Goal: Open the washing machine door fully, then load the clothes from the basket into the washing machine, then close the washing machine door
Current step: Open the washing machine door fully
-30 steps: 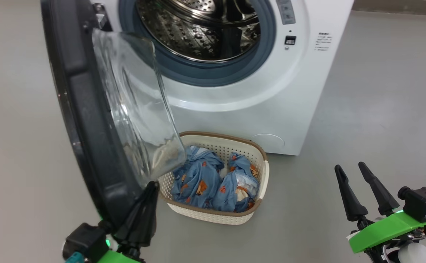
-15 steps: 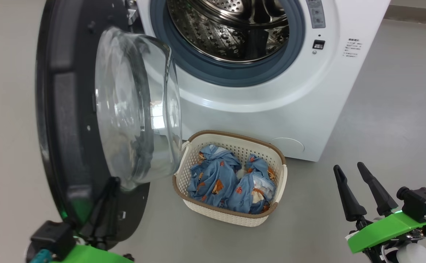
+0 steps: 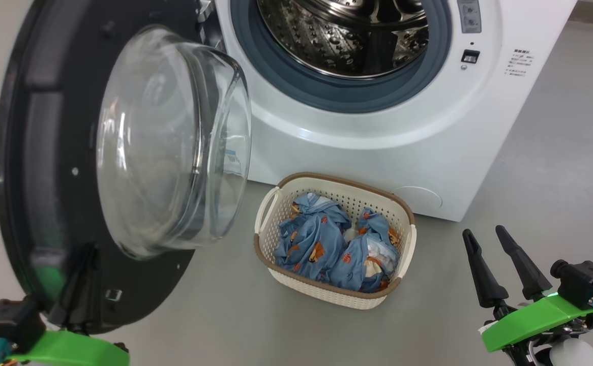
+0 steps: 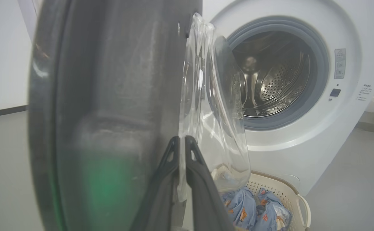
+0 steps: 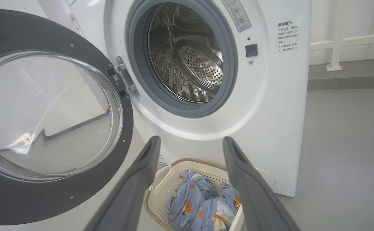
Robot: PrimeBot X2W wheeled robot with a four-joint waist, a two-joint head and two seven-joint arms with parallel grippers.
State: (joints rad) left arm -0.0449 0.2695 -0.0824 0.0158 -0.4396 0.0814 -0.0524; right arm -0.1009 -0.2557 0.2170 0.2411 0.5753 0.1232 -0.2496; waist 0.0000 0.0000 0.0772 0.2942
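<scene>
Grey floor (image 3: pixel 556 168); washing machine door (image 3: pixel 42 168) out leftward, glass dome (image 3: pixel 169 142) toward basket (image 3: pixel 337 300); left tool (image 4: pixel 180 141) closed, right tool (image 3: pixel 482 231) spread, empty.

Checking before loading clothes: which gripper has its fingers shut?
The left gripper, fingers pressed together at the washing machine door; the right gripper holds its fingers apart, empty.

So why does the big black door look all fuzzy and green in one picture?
Left wrist view: the door is close, so it blurs, and its shiny face mirrors something green. Head view: its glass bowl shows bright glints. Right wrist view: the door looks sharp.
</scene>
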